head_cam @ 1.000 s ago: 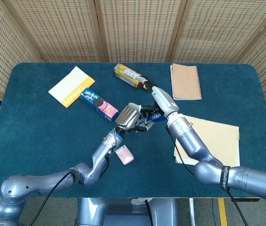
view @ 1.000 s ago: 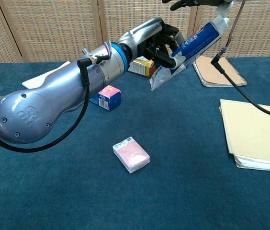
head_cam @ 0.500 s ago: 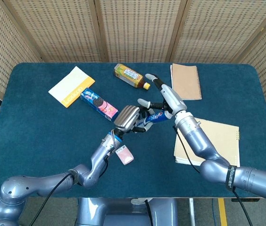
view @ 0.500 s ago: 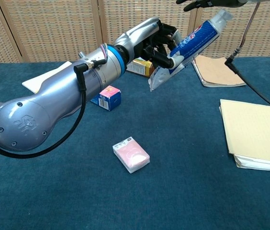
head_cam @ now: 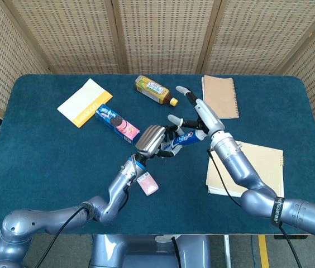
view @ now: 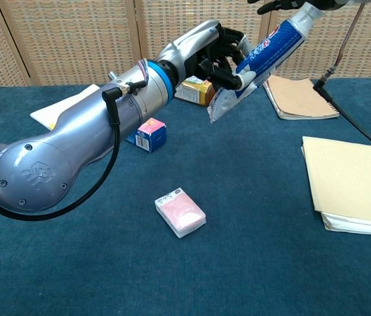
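My left hand (head_cam: 153, 142) grips a blue and white toothpaste tube (head_cam: 183, 138) above the middle of the table, cap end pointing right. In the chest view the left hand (view: 217, 51) holds the tube (view: 264, 51) tilted, cap up at the right and crimped end down. My right hand (head_cam: 198, 114) hovers just past the cap end with its fingers spread and nothing in it. Only its fingertips (view: 274, 5) show at the top edge of the chest view. Whether it touches the cap I cannot tell.
On the blue cloth lie a green tea bottle (head_cam: 155, 90), a cookie box (head_cam: 117, 123), a yellow and white booklet (head_cam: 85, 102), a pink packet (head_cam: 147, 185), a brown spiral notebook (head_cam: 220, 96) and a tan pad (head_cam: 258, 167) at the right.
My right hand has drawn back from the tube toward the far right and spread its fingers. The left hand has kept the tube and raised it a little.
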Robot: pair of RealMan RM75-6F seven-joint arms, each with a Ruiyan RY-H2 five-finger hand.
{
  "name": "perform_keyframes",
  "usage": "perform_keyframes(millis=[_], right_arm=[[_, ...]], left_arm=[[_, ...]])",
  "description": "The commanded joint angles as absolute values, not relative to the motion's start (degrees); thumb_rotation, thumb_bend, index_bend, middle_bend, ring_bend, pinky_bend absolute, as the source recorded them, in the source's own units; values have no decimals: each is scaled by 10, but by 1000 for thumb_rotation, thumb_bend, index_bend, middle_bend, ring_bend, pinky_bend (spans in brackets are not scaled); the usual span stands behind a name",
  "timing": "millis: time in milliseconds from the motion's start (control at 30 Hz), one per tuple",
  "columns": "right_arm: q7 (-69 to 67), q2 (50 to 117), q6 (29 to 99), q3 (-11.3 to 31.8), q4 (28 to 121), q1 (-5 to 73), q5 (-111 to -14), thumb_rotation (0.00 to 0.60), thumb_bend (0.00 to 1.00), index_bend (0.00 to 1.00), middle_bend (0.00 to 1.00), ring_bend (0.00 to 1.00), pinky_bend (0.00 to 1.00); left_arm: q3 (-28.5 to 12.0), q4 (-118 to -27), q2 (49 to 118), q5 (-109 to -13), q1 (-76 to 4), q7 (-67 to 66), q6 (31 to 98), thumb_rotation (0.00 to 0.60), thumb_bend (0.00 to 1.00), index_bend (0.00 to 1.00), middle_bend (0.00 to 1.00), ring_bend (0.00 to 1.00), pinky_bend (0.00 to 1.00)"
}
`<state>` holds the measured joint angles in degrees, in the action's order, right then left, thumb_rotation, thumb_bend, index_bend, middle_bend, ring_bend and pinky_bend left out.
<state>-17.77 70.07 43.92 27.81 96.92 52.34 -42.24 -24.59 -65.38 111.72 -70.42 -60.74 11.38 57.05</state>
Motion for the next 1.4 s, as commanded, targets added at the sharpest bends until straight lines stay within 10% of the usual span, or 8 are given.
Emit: perform_keyframes(millis=[33,1400], right_arm=[[-187,703,435,281,967,519,-429,111,0,0,0,0,0],[-273,703,400,304,963,488,-445,113,0,0,0,0,0]], left_arm=[[-248,-655,1117,-702,-608,116,570,600,463,767,634,530,556],[-268,-664,1122,-676,-626,100,568,600,462,767,636,530,556]])
